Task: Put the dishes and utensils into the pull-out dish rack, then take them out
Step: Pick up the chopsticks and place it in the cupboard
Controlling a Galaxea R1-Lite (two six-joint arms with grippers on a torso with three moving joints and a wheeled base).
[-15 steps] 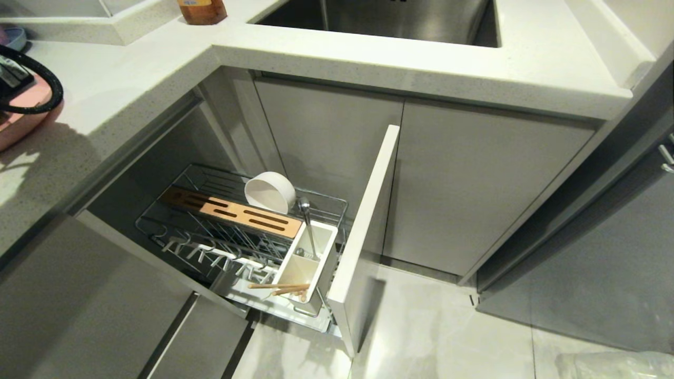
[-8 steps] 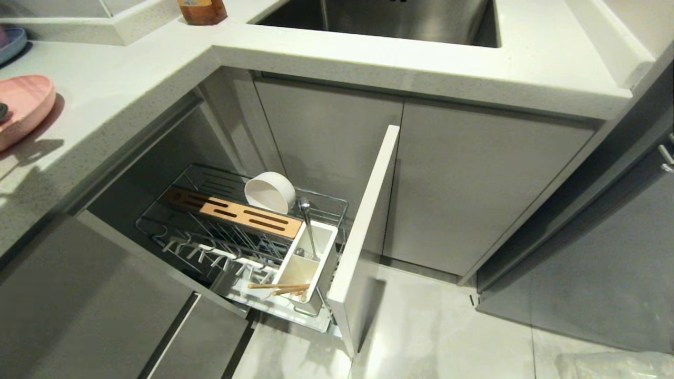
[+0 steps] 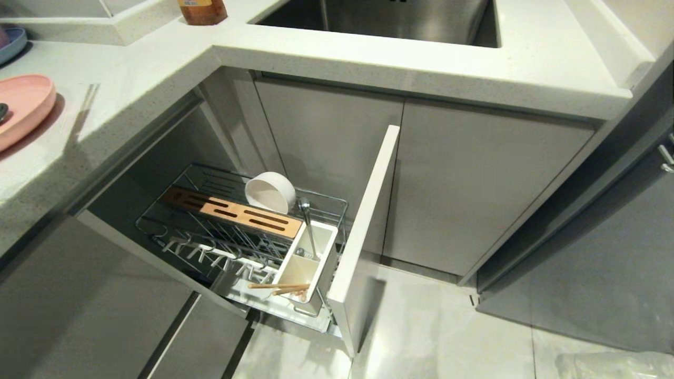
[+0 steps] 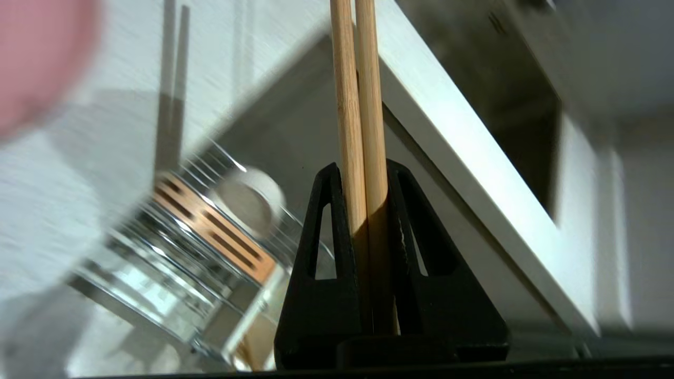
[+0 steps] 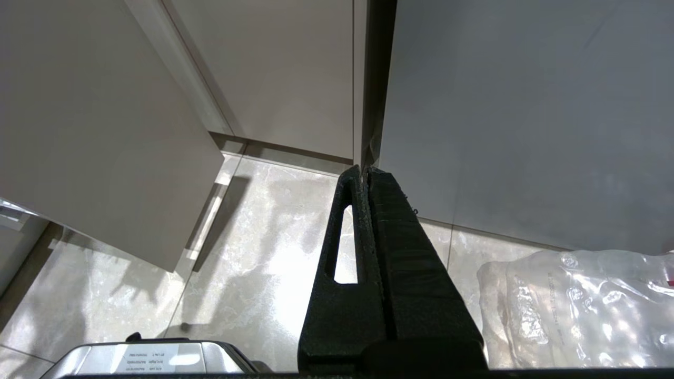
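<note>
A white speckled stone desk [image 3: 131, 89] is seen wrapping an inside corner, with a steel sink [image 3: 379, 21] sunk into its far run and an amber bottle [image 3: 201, 10] stood at the corner. Below it, flat grey cabinet fronts [image 3: 474, 179] are set over a pale marbled tile floor [image 3: 447, 337]. The pull-out dish rack [image 3: 237, 237] is drawn out of the corner unit, its tall pale front panel [image 3: 368, 221] standing edge-on. A white bowl [image 3: 269, 192] is propped on its side behind the slotted wooden block [image 3: 231, 210]; a metal spoon [image 3: 308, 221] is stood in the white utensil box [image 3: 308, 268], and a pair of wooden sticks [image 3: 279, 287] is laid across that box's near end. The pink plate [image 3: 23, 108] is left on the desk at the left edge, with a blue dish [image 3: 13, 42] behind it. The chopsticks [image 4: 360, 105] are gripped upright between the fingers of the left claw [image 4: 363, 173]. The right claw [image 5: 367, 173] is held closed and empty over the floor, near a clear plastic bag [image 5: 579, 305].
</note>
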